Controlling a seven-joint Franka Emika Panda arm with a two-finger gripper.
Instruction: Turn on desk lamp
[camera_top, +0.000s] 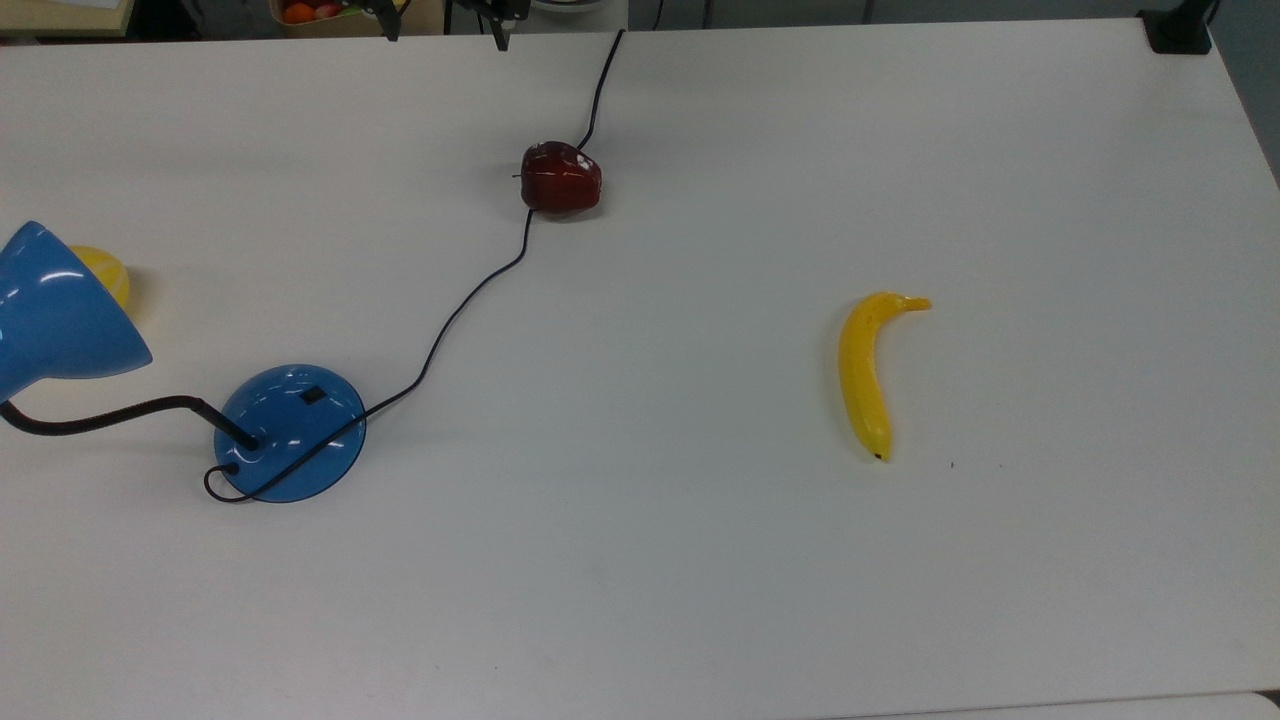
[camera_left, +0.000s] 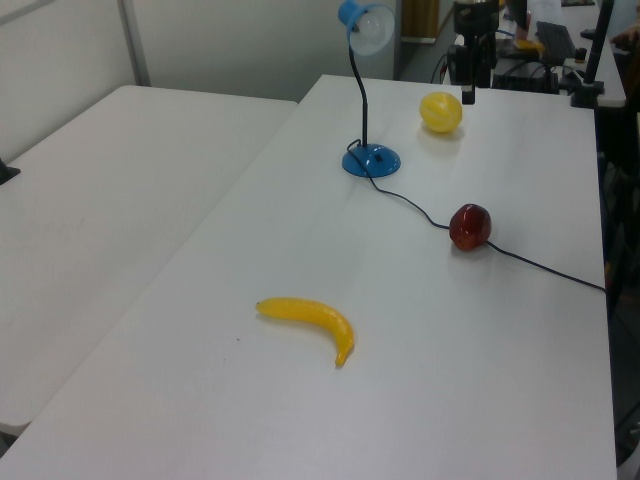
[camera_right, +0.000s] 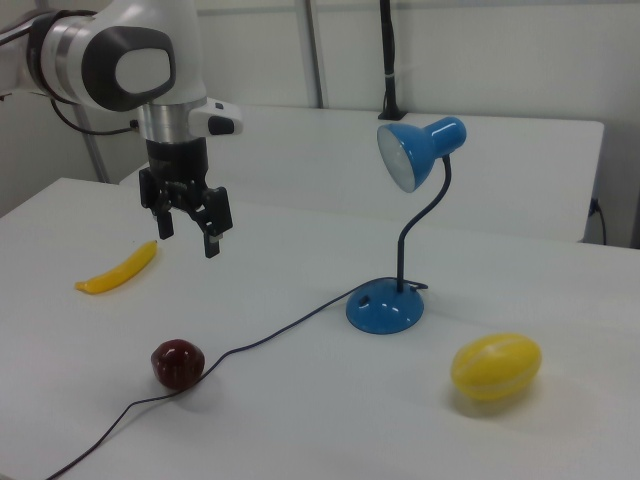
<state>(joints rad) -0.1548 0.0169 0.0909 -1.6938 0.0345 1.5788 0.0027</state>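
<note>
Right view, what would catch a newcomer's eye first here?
The blue desk lamp stands out, upright on the white table with its shade unlit and its black cord trailing past a dark red apple. The arm's claw hangs open in the air at the right view's left, above the table. A yellow banana lies behind it.

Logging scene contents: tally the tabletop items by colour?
Yellow: 2, banana and round yellow fruit
Red: 1, apple
Blue: 1, desk lamp
Total: 4
</note>
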